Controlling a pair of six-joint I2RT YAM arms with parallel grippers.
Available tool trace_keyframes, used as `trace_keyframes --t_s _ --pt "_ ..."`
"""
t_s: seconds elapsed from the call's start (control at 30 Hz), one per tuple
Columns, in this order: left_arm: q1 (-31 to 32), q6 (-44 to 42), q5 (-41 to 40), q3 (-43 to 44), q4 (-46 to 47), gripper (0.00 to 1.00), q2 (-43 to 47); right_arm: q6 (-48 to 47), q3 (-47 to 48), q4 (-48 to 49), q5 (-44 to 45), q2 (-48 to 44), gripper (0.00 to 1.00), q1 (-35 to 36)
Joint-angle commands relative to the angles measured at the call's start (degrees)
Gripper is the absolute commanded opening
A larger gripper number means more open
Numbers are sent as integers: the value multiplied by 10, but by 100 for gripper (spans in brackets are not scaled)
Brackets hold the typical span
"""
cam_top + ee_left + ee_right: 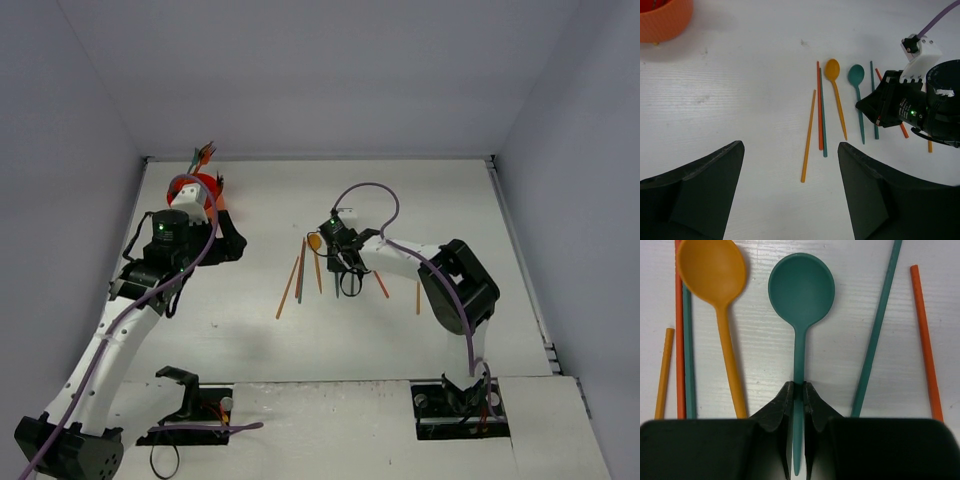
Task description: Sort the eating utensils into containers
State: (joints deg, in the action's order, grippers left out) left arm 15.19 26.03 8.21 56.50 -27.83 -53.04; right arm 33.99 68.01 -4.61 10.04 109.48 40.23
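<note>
Your right tool (pixel 799 387) is clamped on the teal spoon (pixel 801 287) handle, its long axis straight ahead; the orange-red cup (pixel 670 27) sits well left, near your open, empty left tool (pixel 790 147).

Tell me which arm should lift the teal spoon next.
Right. The right gripper is shut on the handle of the teal spoon; the left gripper hangs open and empty, back near the orange cup.

Two spoons lie on the worktop (pixel 740 90): one yellow-orange spoon (pixel 832 70), one teal spoon (pixel 856 75). Six loose chopsticks (pixel 819 110), I think, one half hidden. One orange cup (pixel 670 27) far left holds several utensils (pixel 205 152), too small to count.
</note>
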Motion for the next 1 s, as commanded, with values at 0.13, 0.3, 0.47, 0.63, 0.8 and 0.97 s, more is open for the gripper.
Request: trace_keyframes --t_s 0.13,0.3,0.47,0.63,0.8,0.97 --pt "40 39 79 91 42 73 -62 -102 16 8 -15 -169 0 25" --pt "85 58 94 115 107 73 -99 -155 7 40 -93 -259 0 41" --pt "122 59 83 121 164 72 -126 -183 2 76 -182 -301 0 48" --pt "144 54 71 128 206 69 -152 -186 4 87 -218 -317 0 51" --pt "153 43 42 128 221 64 -161 -183 5 94 -232 -320 0 51" --pt "154 37 18 126 223 52 -171 -183 6 97 -236 -320 0 52"
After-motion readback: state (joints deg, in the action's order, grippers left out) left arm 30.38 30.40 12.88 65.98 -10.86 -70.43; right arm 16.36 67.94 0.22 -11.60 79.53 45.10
